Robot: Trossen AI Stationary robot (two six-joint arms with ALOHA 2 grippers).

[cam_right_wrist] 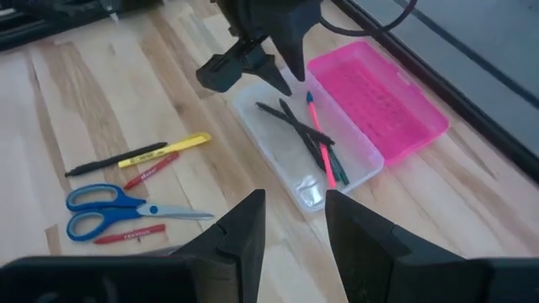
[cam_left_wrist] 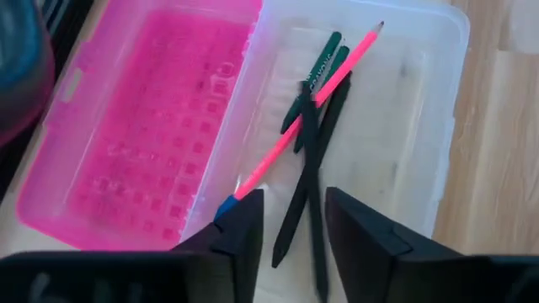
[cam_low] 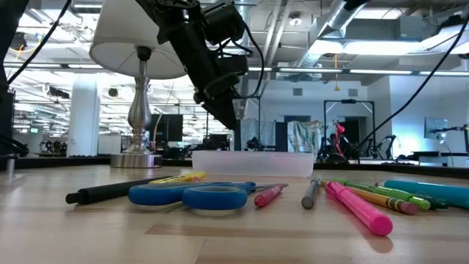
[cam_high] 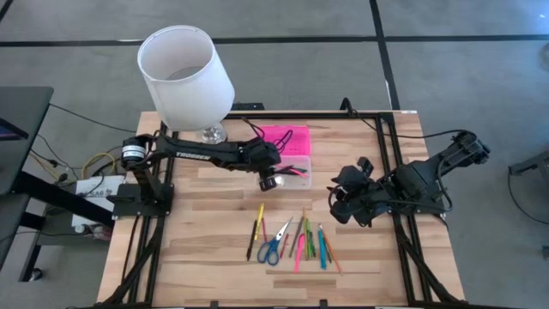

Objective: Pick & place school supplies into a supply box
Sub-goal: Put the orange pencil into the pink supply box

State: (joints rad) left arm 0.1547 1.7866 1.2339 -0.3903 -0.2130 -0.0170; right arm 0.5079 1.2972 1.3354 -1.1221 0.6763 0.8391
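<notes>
Hidden and cut-off parts

High view: left arm (cam_high: 214, 153) covers part of the box (cam_high: 296, 176), contents unreadable; pens (cam_high: 304, 240) on the table too small to sort. Low view: box (cam_low: 253, 163) interior hazy behind its wall; lamp (cam_low: 139, 51) cropped at the top. Left wrist view: pink lid (cam_left_wrist: 143, 126) cut at the edge, black pen (cam_left_wrist: 313, 194) seen through the gap between the fingers.

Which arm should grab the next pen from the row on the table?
Right, probably. The right claw hangs open and empty beside the pens. The left claw is over the box, open, with nothing between its fingers, farther from that end of the row.
</notes>
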